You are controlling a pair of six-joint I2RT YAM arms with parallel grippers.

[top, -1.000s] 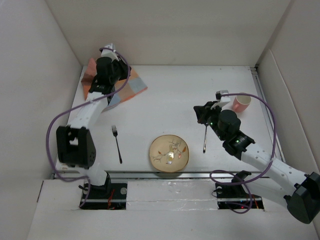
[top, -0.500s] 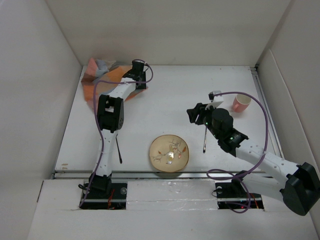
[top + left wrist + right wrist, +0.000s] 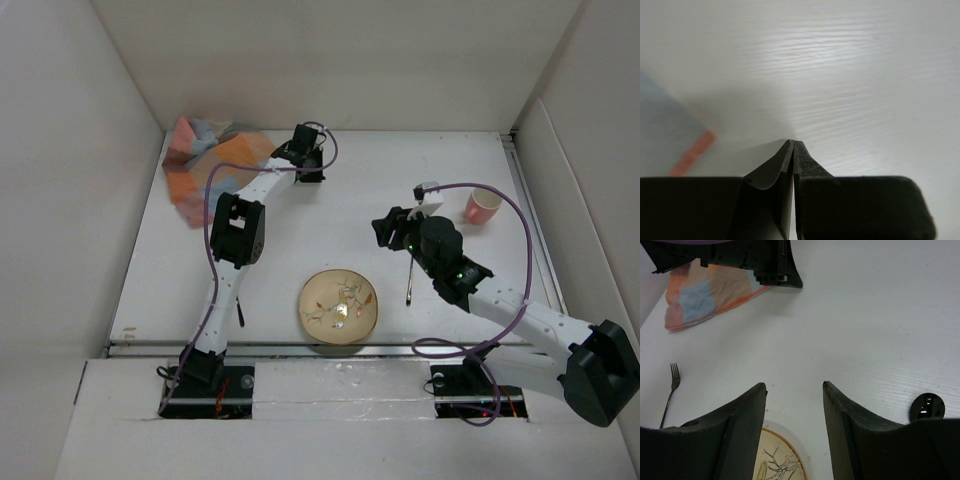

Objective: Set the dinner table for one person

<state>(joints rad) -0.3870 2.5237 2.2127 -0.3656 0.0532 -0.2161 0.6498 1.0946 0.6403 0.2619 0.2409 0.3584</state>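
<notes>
The dinner table (image 3: pixel 350 200) is a white top with walls around it. My left gripper (image 3: pixel 306 160) (image 3: pixel 793 141) reaches to the far side, shut with nothing between its jaws, just right of the bunched checked placemat (image 3: pixel 205 165) (image 3: pixel 670 135). My right gripper (image 3: pixel 385 228) (image 3: pixel 794 385) hovers open and empty over the table beyond the patterned plate (image 3: pixel 340 305) (image 3: pixel 775 462). A dark spoon (image 3: pixel 409 280) (image 3: pixel 926 406) lies right of the plate. A fork (image 3: pixel 670 390) lies left of it, partly hidden by the left arm in the top view.
A pink cup (image 3: pixel 484 206) stands at the right, beyond the right arm. The left arm's elbow block (image 3: pixel 237 230) hangs above the table left of the plate. A metal rail (image 3: pixel 300 348) runs along the near edge.
My left gripper has left the placemat and swung right along the far side; the placemat now lies bunched at the far left. My right gripper has opened and shifted slightly left.
</notes>
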